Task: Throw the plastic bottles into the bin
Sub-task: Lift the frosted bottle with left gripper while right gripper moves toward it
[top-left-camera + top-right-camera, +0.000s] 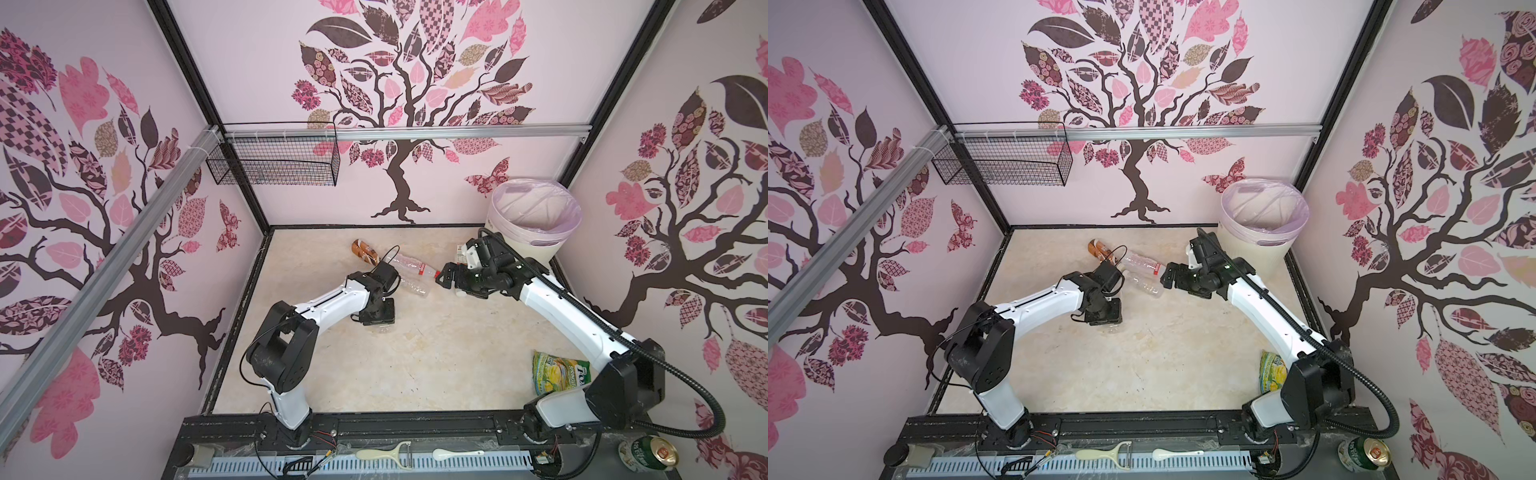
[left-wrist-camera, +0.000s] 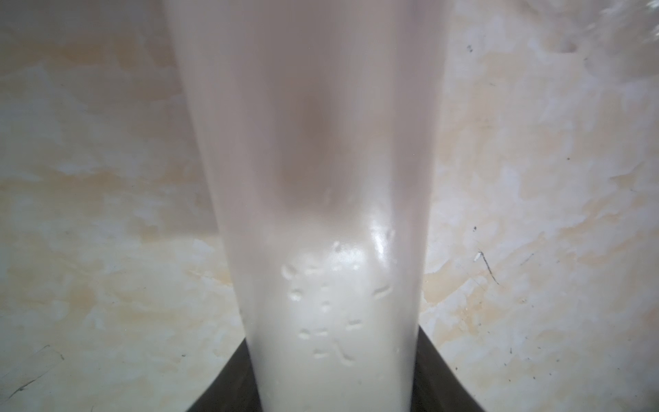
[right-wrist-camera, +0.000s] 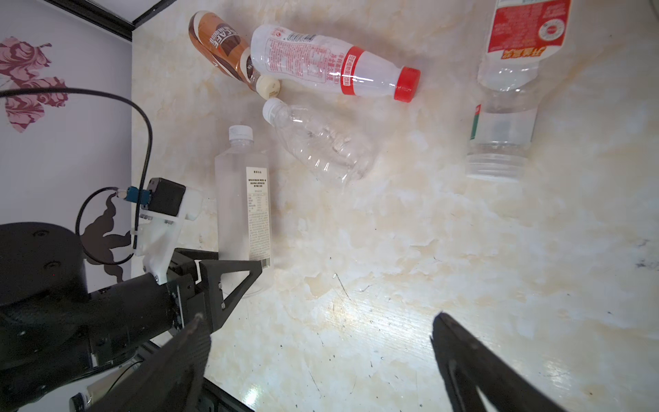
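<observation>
**Operator:** Report the bottle at the left end effector.

**Unit:** The frosted bottle (image 3: 242, 199) is held in my left gripper, its cap end tilted up off the table (image 1: 415, 365). Its white cap points toward the other bottles.

**Operator:** State of the left end effector?

**Unit:** My left gripper (image 3: 235, 262) pinches the frosted bottle near its base end. In my left wrist view, my black fingers (image 2: 221, 392) sit against both sides of the body, and the bottle fills the space between them.

**Operator:** Locate the remaining bottles.

**Unit:** The clear bottle (image 3: 317, 142), unlabelled with a white cap, lies just beside the frosted bottle's cap end. Past it lies the red-capped bottle (image 3: 328, 64). Its base overlaps the neck of the brown-wrapped bottle (image 3: 217, 39). The red-labelled bottle (image 3: 513, 89) lies apart from this group and is partly cut off by the frame edge.

**Operator:** State of the right end effector?

**Unit:** My right gripper (image 1: 446, 276) has its jaws spread wide, with nothing between them. In both top views it hangs over the table close to the red cap.

**Operator:** Locate the bin.

**Unit:** The bin (image 1: 544, 251) stands upright in the far right corner, behind my right arm. A lilac liner is folded over its rim. It is well apart from the frosted bottle.
</observation>
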{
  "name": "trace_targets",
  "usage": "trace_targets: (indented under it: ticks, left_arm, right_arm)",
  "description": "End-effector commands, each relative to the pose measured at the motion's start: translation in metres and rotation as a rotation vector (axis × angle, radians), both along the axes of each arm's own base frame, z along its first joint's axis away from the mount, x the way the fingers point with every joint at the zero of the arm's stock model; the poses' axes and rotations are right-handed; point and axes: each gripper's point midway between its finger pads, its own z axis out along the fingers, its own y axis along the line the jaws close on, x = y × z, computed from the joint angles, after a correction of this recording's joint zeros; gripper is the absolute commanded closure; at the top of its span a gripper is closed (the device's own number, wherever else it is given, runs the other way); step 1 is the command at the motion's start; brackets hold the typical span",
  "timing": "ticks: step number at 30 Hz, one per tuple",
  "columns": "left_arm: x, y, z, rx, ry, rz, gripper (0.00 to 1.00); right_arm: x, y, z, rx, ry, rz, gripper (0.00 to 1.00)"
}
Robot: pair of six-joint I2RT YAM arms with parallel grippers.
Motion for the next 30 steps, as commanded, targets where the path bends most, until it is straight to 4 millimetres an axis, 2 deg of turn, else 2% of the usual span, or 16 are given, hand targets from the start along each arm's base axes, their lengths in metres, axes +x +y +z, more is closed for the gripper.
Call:
trace_targets:
  ticks: [1, 8, 11, 18, 26, 30]
  left_arm:
    - [0.004, -0.017, 0.033, -0.144, -0.101, -0.061, 0.56]
    - [0.009, -0.051, 0.103, -0.408, -0.254, -0.121, 0.57]
    - [0.01, -0.06, 0.12, -0.47, -0.265, -0.143, 0.57]
    - [0.009, -0.073, 0.141, -0.554, -0.273, -0.161, 0.57]
    - [0.005, -0.082, 0.153, -0.598, -0.277, -0.179, 0.57]
    - [0.005, -0.084, 0.157, -0.612, -0.282, -0.178, 0.57]
  right_arm:
    - [0.01, 0.008, 0.012, 0.061, 0.001, -0.009, 0.0]
    - [0.034, 0.02, 0.037, 0.216, 0.03, -0.044, 0.01]
    - [0.045, 0.027, 0.049, 0.252, 0.022, -0.047, 0.0]
    - [0.065, 0.039, 0.063, 0.307, 0.017, -0.052, 0.01]
    - [0.071, 0.048, 0.054, 0.327, 0.039, -0.054, 0.0]
    - [0.069, 0.058, 0.05, 0.326, 0.045, -0.035, 0.0]
